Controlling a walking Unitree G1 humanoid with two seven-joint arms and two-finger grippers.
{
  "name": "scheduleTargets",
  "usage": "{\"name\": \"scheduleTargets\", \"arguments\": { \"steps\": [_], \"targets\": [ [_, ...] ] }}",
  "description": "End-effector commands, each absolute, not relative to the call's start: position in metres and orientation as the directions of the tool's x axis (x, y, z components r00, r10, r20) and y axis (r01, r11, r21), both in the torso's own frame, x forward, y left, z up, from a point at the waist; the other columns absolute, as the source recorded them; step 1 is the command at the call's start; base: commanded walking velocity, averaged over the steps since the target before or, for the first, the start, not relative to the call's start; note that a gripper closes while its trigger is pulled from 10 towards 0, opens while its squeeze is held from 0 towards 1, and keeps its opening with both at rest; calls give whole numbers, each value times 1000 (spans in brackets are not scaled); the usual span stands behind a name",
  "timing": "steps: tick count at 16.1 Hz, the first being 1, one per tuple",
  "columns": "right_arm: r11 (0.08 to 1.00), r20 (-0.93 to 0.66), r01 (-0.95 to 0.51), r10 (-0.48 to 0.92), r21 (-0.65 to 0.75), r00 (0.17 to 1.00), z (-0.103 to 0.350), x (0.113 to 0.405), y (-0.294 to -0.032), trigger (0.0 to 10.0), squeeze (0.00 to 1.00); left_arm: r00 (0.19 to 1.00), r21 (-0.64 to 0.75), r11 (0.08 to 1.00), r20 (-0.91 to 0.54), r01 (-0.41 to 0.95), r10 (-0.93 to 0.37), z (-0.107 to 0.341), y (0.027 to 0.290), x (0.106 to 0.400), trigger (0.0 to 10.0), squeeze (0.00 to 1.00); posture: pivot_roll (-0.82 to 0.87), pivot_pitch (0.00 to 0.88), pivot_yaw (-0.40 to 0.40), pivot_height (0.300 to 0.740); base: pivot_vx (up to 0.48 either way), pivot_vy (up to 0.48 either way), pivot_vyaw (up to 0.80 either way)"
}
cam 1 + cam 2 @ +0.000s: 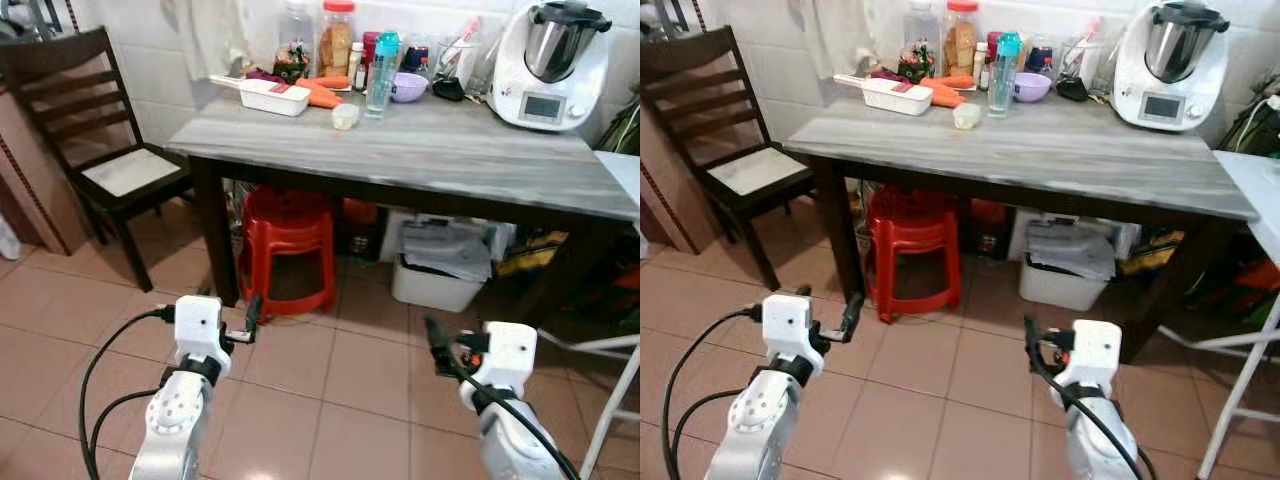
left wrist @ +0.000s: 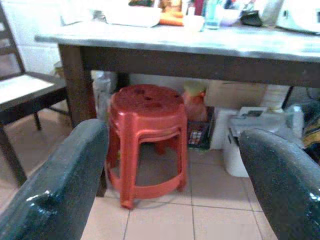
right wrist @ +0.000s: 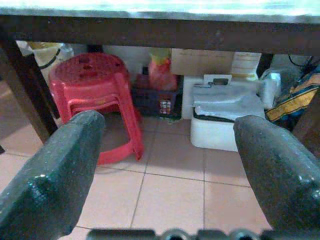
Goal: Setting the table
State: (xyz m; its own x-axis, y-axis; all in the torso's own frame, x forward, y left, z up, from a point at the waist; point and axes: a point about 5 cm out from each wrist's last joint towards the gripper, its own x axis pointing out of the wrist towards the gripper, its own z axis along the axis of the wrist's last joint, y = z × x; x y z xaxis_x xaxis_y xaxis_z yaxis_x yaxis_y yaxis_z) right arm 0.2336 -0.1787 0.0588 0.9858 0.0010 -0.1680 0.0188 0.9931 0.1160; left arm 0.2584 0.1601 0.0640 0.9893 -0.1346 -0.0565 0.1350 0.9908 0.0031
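Table (image 1: 420,150) stands well ahead; left hand (image 2: 170,175) and right hand (image 3: 165,170) low, both spread, empty.

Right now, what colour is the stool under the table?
Red stool, clearest in the left wrist view.

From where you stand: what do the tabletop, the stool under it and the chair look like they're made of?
Tabletop: grey streaked surface, looks like wood-grain laminate or painted board, matte; dark wooden-looking frame.
Stool: red moulded plastic, slightly glossy, one-piece legs and perforated seat; seems to be two stacked.
Chair: dark stained wood with slatted back; pale seat, material unclear.
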Motion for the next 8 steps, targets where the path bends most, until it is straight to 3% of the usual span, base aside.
{"name": "scheduleTargets", "arguments": {
  "steps": [1, 8],
  "targets": [
    [992, -151, -3, 22, 124, 988, 63, 238, -173, 10000, 0, 991, 14, 992, -49, 124, -124, 68, 166, 260, 10000, 0, 42, 0, -62, 740, 0, -304, 0],
    [993, -127, -2, 16, 115, 992, 70, 240, -175, 10000, 0, 989, 2, 990, -50, 141, -140, 67, 162, 260, 10000, 0, 32, 0, -66, 740, 0, -327, 0]
  ]
}}
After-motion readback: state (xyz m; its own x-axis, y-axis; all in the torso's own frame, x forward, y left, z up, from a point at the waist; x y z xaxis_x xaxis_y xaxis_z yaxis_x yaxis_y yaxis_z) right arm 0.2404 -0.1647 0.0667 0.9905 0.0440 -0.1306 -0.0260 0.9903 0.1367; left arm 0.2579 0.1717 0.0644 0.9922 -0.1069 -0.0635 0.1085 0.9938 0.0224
